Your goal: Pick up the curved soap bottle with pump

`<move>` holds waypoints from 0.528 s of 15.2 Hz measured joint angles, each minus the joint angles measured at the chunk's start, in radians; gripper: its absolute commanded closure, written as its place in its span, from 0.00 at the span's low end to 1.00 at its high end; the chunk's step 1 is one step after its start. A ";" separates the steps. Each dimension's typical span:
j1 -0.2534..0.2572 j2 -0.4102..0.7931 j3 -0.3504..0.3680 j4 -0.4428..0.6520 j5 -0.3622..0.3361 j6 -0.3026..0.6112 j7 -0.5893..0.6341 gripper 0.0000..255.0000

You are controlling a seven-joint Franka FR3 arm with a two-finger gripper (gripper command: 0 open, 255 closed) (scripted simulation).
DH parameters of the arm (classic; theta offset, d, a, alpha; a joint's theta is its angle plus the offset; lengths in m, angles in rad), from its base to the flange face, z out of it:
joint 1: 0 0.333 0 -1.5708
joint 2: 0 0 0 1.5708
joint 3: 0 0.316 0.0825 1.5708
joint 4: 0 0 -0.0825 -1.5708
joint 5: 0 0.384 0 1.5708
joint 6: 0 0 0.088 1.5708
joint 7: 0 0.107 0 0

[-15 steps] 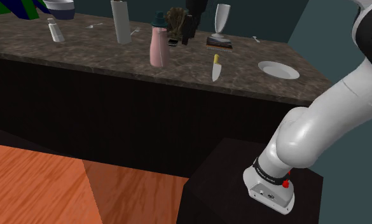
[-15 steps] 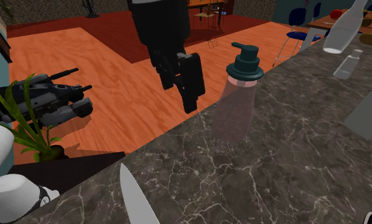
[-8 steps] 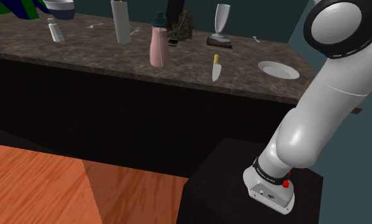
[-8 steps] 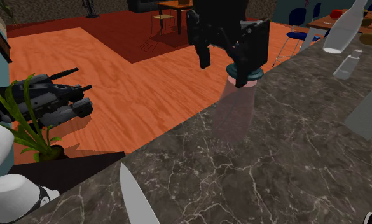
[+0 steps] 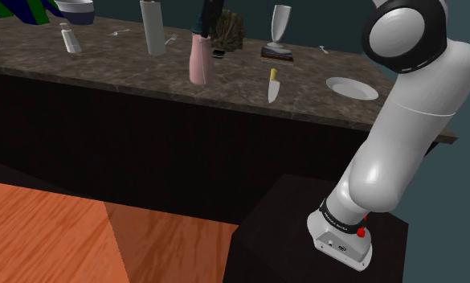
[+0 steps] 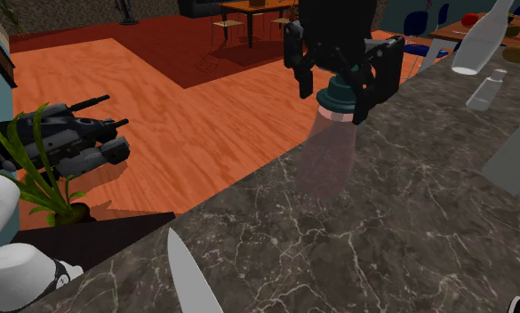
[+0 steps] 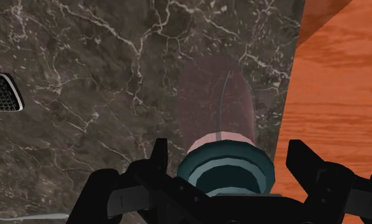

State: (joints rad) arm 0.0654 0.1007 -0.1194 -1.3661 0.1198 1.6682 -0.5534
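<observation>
Grey, a tall cylinder [image 5: 153, 28] stands to the shoulder view's left of the curved pale-pink soap bottle [image 5: 198, 64] with teal pump, upright near the edge of the dark marble bench [image 5: 104, 56]. The black pincer [image 6: 333, 100] straddles its pump cap, fingers apart, gripping nothing. Right of the bottle: a yellow-handled knife [image 5: 273, 84], then a round white plate [image 5: 352, 88].

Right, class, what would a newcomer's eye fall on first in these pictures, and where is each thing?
First, the black pincer, open over the pink soap bottle with a finger on each side of its teal pump top, near the dark marbled counter's edge. Next, the big white arm above its stand at the shoulder view's lower right. Then the knife lying on the counter, right of the bottle in that view.
</observation>
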 measured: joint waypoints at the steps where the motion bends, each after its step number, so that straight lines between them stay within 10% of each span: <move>1: 0.000 -0.010 -0.001 -0.029 0.000 0.019 -0.004 0.00; 2: 0.000 -0.014 0.000 -0.043 -0.001 0.029 -0.004 0.00; 3: 0.000 -0.013 0.000 -0.047 -0.001 0.034 -0.005 1.00; 8: 0.000 -0.013 0.000 -0.049 0.001 0.039 -0.006 1.00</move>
State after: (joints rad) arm 0.0654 0.0878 -0.1196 -1.4156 0.1203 1.7076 -0.5598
